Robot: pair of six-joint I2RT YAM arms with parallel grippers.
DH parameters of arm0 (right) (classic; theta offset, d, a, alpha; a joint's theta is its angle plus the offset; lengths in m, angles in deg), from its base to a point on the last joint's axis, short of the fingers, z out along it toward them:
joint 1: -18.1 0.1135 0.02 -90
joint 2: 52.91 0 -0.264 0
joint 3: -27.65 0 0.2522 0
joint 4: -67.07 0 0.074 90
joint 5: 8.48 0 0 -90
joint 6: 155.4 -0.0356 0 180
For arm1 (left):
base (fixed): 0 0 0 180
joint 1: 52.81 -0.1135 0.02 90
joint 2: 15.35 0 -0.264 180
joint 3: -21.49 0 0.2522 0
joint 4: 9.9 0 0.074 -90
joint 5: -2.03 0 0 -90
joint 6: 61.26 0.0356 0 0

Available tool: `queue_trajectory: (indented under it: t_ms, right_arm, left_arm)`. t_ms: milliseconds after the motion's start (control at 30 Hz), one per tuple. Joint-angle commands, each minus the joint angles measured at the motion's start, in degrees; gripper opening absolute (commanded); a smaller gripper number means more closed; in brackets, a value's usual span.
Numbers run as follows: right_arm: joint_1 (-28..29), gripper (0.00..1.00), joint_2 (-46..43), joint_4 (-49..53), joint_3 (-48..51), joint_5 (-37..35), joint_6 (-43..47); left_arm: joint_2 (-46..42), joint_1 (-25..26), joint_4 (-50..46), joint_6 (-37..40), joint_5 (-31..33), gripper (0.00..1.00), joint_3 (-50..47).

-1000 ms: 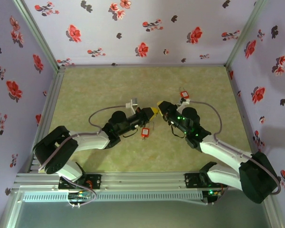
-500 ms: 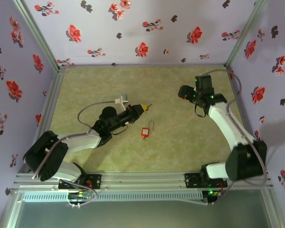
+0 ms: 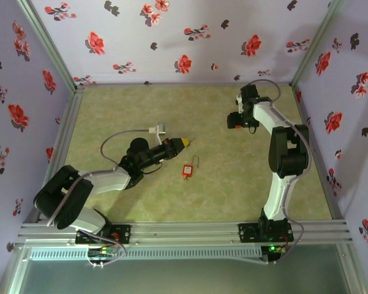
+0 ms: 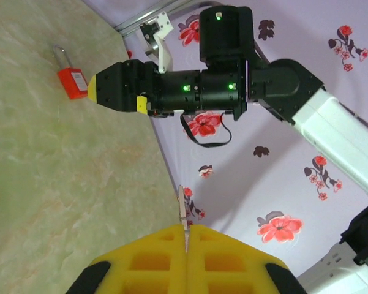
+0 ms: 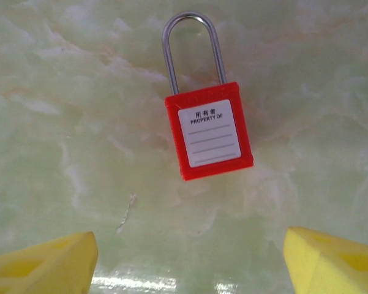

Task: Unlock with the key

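The left claw (image 3: pixel 184 143) pinches a key (image 3: pixel 191 140) near the red padlock (image 3: pixel 187 171) on the table (image 3: pixel 141 110).

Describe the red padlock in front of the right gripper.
The padlock has a red, plastic-looking body, a white label printed PROPERTY OF above blank lines, and a silvery metal shackle with both legs seated. It lies flat, label up, on the green marbled table, ahead of the open right gripper, untouched.

a robot test cell in a lab, not a lived-in room: a left arm (image 3: pixel 107 180) and a right arm (image 3: pixel 283 153) are bolted to a bare aluminium rail (image 3: pixel 184 233) at the near edge of a green marbled surface (image 3: pixel 141 202). flower-print panels (image 3: pixel 171 37) box it in on three sides, with metal posts (image 3: pixel 46 43) at the corners.
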Motion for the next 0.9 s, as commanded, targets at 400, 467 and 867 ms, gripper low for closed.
queue_trajectory:
  t_ms: [400,467,867]
  right_arm:
    - [-0.5,0.73,12.5,7.0,-13.9,-0.7,5.7]
    - [-0.5,0.72,13.8,7.5,-15.3,-0.8,5.7]
    - [-2.3,0.46,15.7,9.1,-17.1,-1.3,3.3]
  left_arm:
    - [-0.3,-0.5,0.6,2.1,0.1,0.0,-1.2]
    - [-0.3,-0.4,0.6,2.1,0.2,0.0,-1.2]
    - [-1.6,-0.5,-2.5,3.2,0.8,0.0,-0.2]
